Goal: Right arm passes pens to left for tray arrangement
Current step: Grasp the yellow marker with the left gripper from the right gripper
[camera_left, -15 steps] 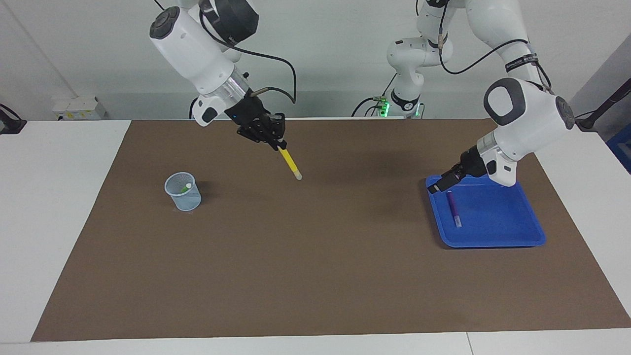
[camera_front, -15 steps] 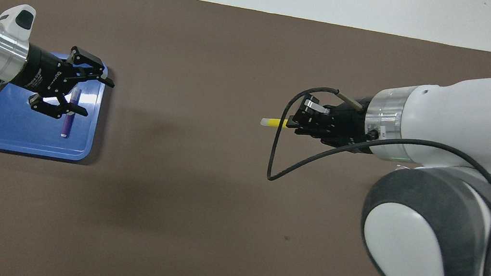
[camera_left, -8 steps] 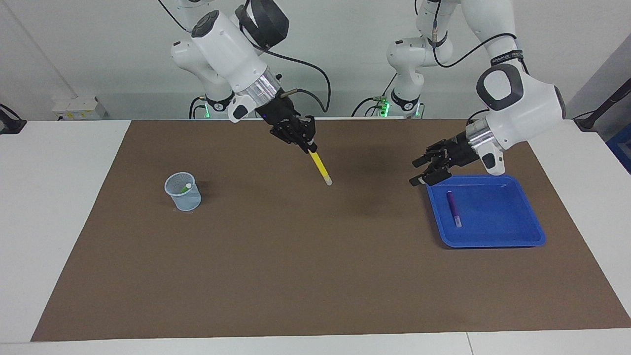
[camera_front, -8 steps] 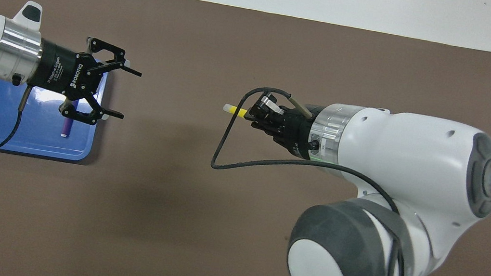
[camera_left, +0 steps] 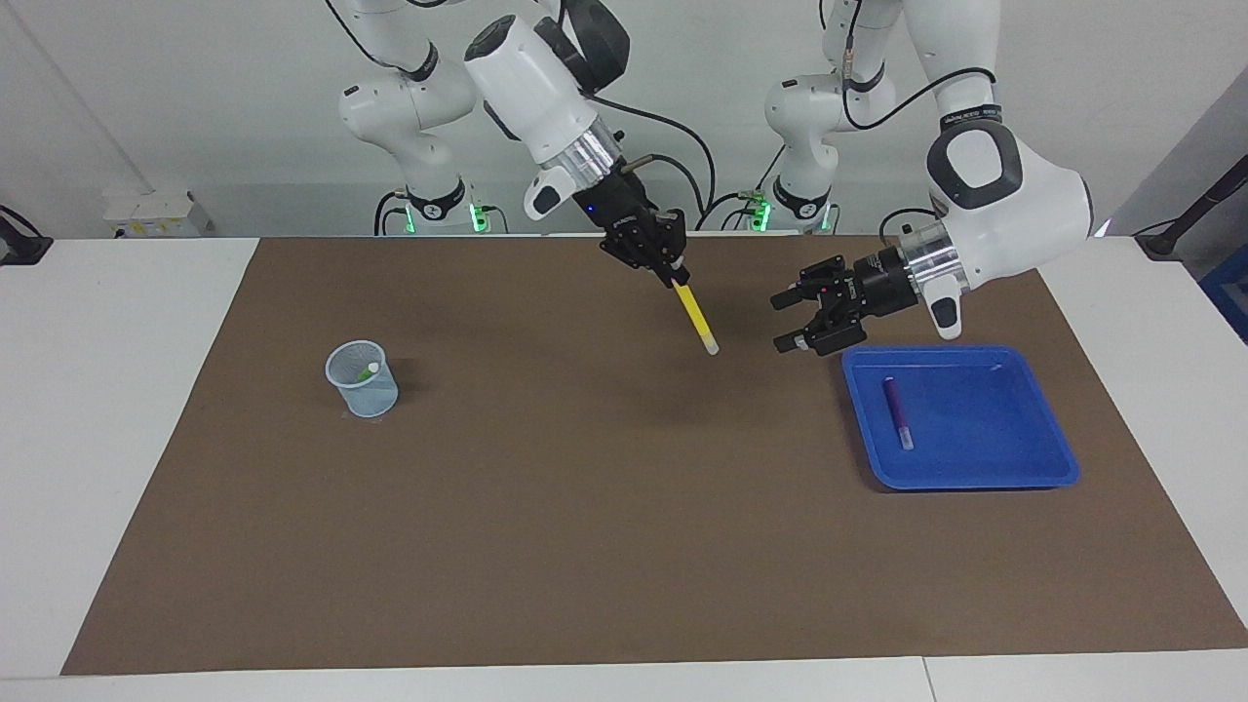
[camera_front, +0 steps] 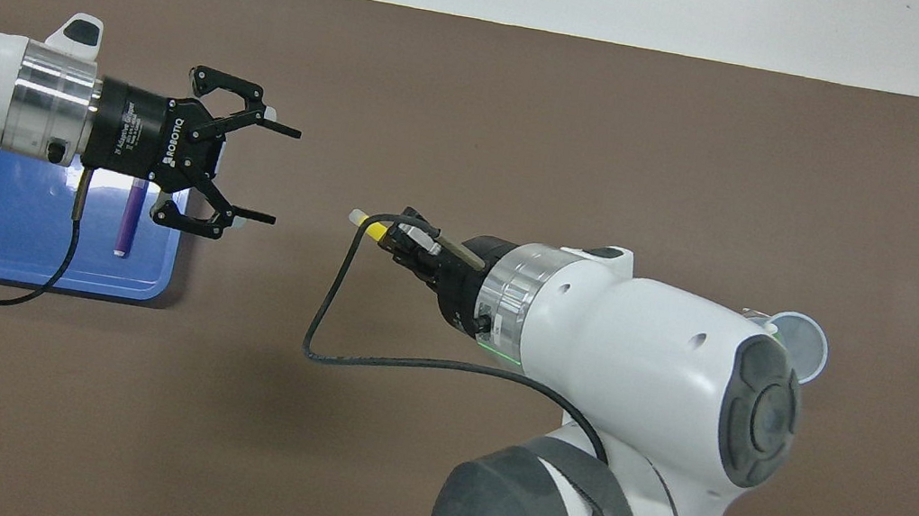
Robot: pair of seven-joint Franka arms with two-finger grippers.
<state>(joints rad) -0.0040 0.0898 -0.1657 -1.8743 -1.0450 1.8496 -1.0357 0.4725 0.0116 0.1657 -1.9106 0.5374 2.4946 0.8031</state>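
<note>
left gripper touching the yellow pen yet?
No: the open left gripper is apart from the yellow pen, which the right gripper holds.

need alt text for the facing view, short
The right gripper holds a yellow pen in the air over the brown mat, its pale tip pointing toward the open left gripper beside the blue tray. A purple pen lies in the tray; a green pen stands in a clear cup.

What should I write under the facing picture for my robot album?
Right claw offers a yellow pen to the open left claw.
</note>
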